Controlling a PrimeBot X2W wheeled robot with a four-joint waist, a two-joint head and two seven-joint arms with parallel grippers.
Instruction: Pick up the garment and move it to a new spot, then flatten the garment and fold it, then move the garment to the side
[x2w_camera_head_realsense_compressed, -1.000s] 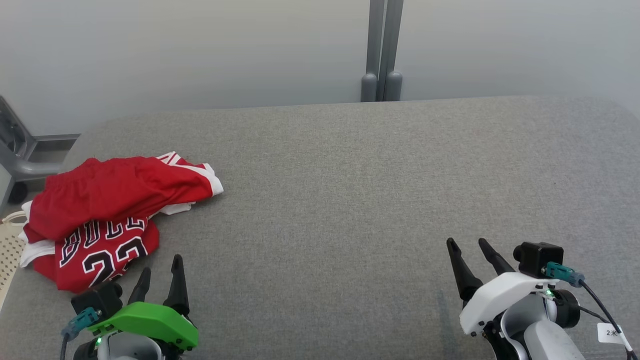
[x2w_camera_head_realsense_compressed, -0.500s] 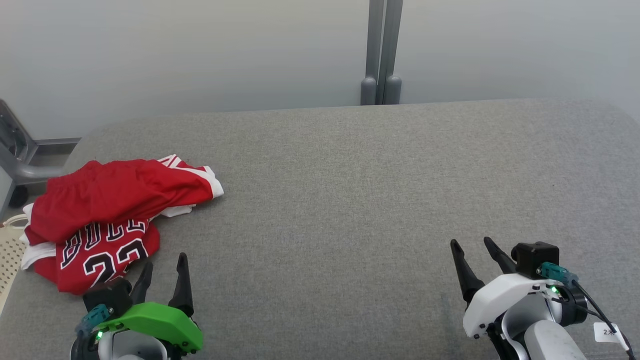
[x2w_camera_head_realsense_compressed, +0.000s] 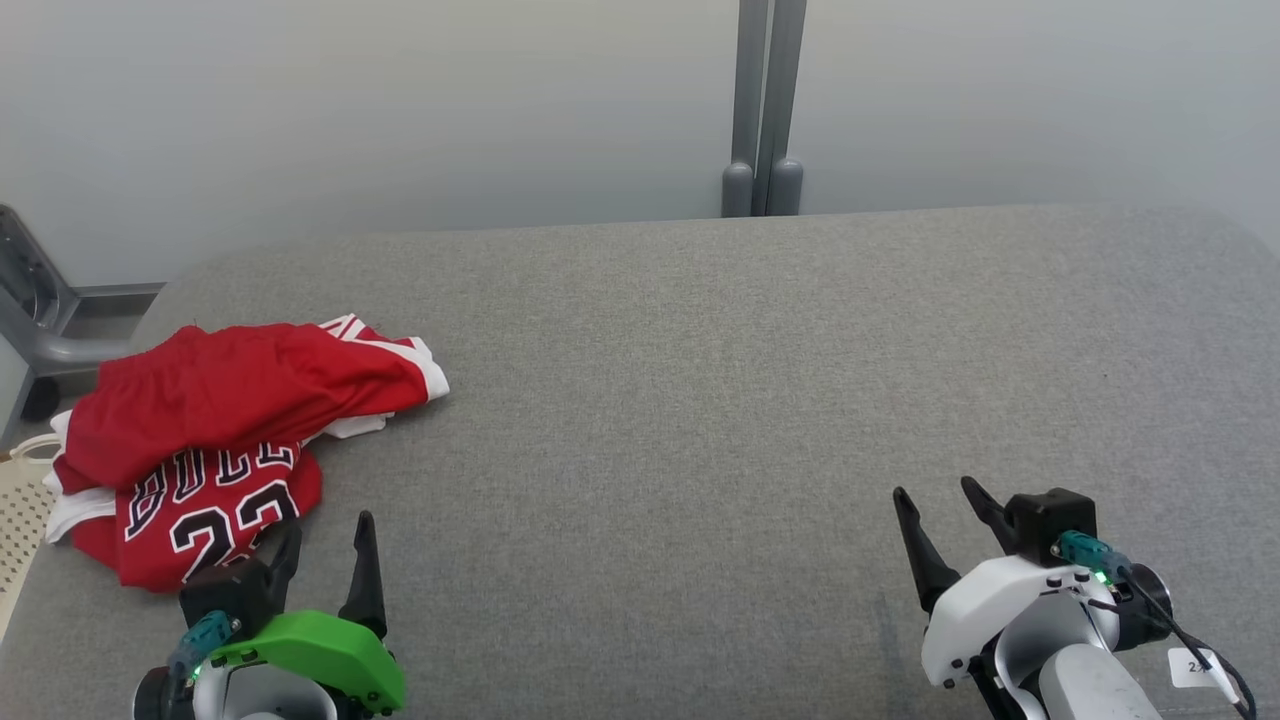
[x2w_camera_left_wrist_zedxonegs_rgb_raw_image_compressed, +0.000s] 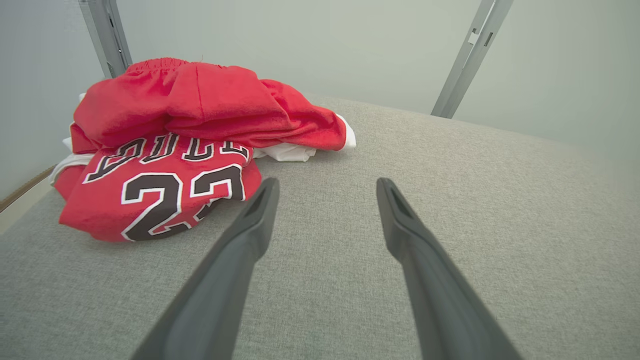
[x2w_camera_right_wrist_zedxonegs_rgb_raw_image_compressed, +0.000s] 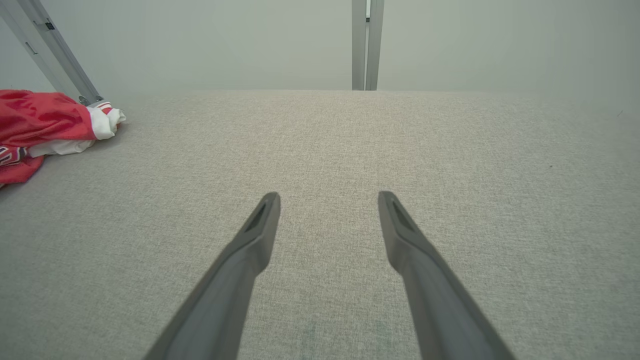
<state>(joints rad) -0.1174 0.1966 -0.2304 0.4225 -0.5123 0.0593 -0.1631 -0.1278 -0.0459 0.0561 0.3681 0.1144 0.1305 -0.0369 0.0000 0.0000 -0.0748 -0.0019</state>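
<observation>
With left gripper spread wide and empty, hovers low over the grey padded surface, fingertips just beside the near edge of the garment. Holds right gripper equally spread and empty, well apart from it, over bare padding. Shows the garment crumpled in a red heap at the surface's left edge, number 23 facing up.

Illumination is bright, diffuse and even. Shadows are faint and soft. No glare. Wrist views show wide-angle edge distortion.
</observation>
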